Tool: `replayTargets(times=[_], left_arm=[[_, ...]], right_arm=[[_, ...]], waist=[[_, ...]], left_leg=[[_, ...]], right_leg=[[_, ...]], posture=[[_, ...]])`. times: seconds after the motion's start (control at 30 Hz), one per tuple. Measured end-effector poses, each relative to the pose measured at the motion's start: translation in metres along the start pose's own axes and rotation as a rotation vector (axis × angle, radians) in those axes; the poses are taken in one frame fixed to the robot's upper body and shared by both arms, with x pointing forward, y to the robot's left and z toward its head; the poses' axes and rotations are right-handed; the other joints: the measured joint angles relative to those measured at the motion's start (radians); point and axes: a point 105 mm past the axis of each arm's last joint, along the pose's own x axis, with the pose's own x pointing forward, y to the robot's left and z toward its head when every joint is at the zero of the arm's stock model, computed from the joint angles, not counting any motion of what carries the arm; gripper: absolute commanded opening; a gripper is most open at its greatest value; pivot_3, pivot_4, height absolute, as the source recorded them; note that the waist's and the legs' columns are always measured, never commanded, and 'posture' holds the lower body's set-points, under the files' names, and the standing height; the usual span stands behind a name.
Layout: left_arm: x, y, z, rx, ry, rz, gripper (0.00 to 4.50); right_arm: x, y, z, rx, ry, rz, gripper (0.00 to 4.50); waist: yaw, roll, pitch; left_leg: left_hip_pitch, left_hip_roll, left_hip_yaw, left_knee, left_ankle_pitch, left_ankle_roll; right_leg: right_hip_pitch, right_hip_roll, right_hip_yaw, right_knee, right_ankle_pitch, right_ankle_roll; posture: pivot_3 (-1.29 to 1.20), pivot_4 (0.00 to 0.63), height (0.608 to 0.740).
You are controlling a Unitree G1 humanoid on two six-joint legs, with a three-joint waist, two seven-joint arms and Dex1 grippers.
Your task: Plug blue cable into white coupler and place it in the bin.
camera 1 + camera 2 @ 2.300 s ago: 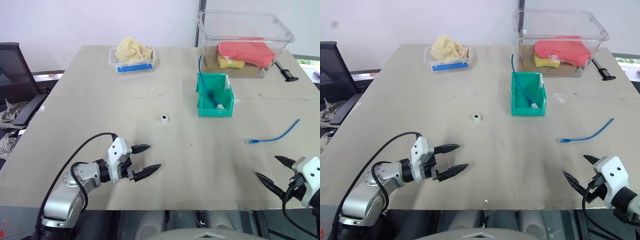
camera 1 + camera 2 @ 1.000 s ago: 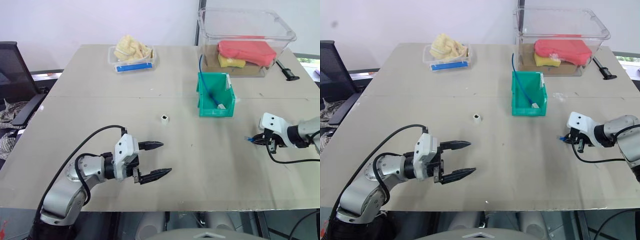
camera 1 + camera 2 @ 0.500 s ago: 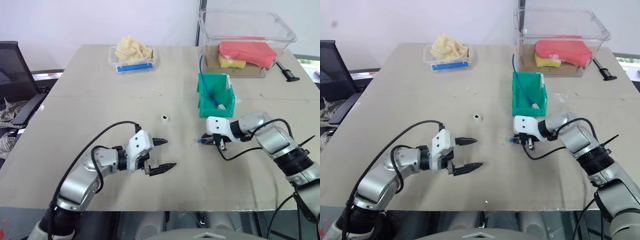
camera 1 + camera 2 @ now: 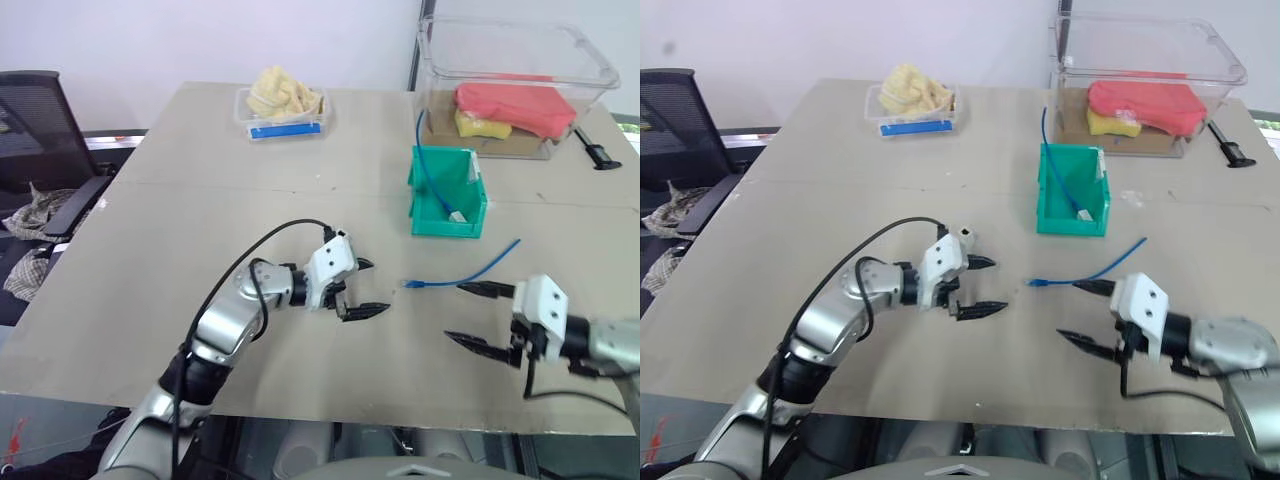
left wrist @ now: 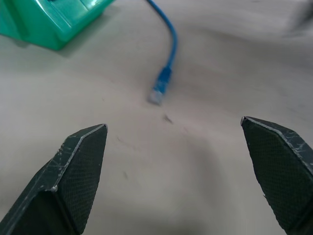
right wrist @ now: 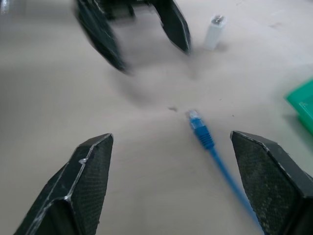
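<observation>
Bright blue cable [image 4: 462, 271] with its clear plug lies just ahead of my right end effector [image 4: 478, 319], whose black fingers [image 6: 90, 178] show a fine cross-hatch. Past my left end effector [image 4: 364, 289], also black with a white housing, sits the tiny white coupler [image 6: 214, 31]. Beyond both, the teal-green bin [image 4: 447, 216] on a beige desk [image 4: 180, 220], another blue cable [image 4: 432, 185] inside.

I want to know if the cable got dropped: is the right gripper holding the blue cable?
No, the right gripper has its fingers spread open, and the blue cable lies loose on the table beside it.
</observation>
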Motion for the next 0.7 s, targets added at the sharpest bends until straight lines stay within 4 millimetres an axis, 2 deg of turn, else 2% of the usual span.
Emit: replayTargets(times=[0.1,0.27,0.3,0.4,0.43,0.47,0.57,0.6,0.7], left_arm=[[0.019,0.005,0.007,0.019,0.015,-0.018,4.50],[0.035,0.014,0.002,0.040,0.088,-0.020,4.50],[0.036,0.016,0.000,0.042,0.103,-0.022,3.97],[0.039,0.017,-0.004,0.072,0.153,-0.049,2.82],[0.039,0.017,-0.004,0.086,0.163,-0.063,2.64],[0.039,0.018,-0.004,0.095,0.170,-0.070,2.04],[0.038,0.017,-0.004,0.115,0.177,-0.093,0.74],[0.039,0.017,-0.004,0.116,0.177,-0.098,0.14],[0.038,0.013,-0.004,0.126,0.171,-0.127,0.06]], right_arm=[[-0.016,0.015,-0.005,0.036,0.039,-0.150,3.75],[-0.024,0.022,-0.006,0.055,0.066,-0.274,3.75],[-0.025,0.023,-0.006,0.059,0.070,-0.289,3.86],[-0.027,0.028,-0.006,0.069,0.087,-0.314,3.86],[-0.029,0.030,-0.008,0.077,0.100,-0.322,3.86],[-0.030,0.031,-0.009,0.083,0.108,-0.329,3.86],[-0.034,0.033,-0.010,0.091,0.122,-0.354,3.86],[-0.034,0.033,-0.010,0.092,0.122,-0.357,3.86],[-0.035,0.031,-0.010,0.100,0.121,-0.382,3.86]], waist=[[-0.009,-0.001,-0.001],[-0.019,-0.001,-0.001],[-0.021,-0.001,-0.001],[-0.023,-0.001,-0.001],[-0.022,-0.001,-0.001],[-0.021,-0.001,-0.001],[-0.021,-0.001,-0.001],[-0.020,-0.001,-0.001],[-0.020,-0.001,-0.001]], left_leg=[[0.003,0.000,0.002,0.002,0.000,0.000],[0.004,0.000,0.003,0.005,0.000,0.000],[0.004,0.000,0.002,0.005,0.000,0.000],[0.004,0.000,0.002,0.005,0.000,0.000],[0.003,0.000,0.002,0.005,0.000,0.000],[0.003,0.000,0.001,0.005,0.000,0.000],[0.003,0.000,0.001,0.005,0.000,0.000],[0.003,0.000,0.001,0.005,0.000,0.001],[0.003,0.000,0.001,0.005,0.000,0.001]], right_leg=[[0.002,0.001,0.002,0.002,0.000,0.000],[0.002,0.001,0.003,0.006,-0.002,0.003],[0.002,0.001,0.003,0.006,-0.002,0.003],[0.002,0.001,0.003,0.006,-0.002,0.002],[0.002,0.001,0.003,0.006,-0.002,0.002],[0.002,0.001,0.003,0.006,-0.002,0.002],[0.002,0.001,0.003,0.005,-0.002,0.002],[0.002,0.001,0.003,0.005,-0.003,0.003],[0.002,0.001,0.003,0.005,-0.003,0.003]], posture=[[0.00,0.150,0.739],[0.00,0.150,0.739],[0.00,0.150,0.739],[0.00,0.150,0.739],[0.00,0.150,0.739],[0.00,0.150,0.739],[0.00,0.150,0.739],[0.00,0.150,0.739],[0.00,0.150,0.739]])
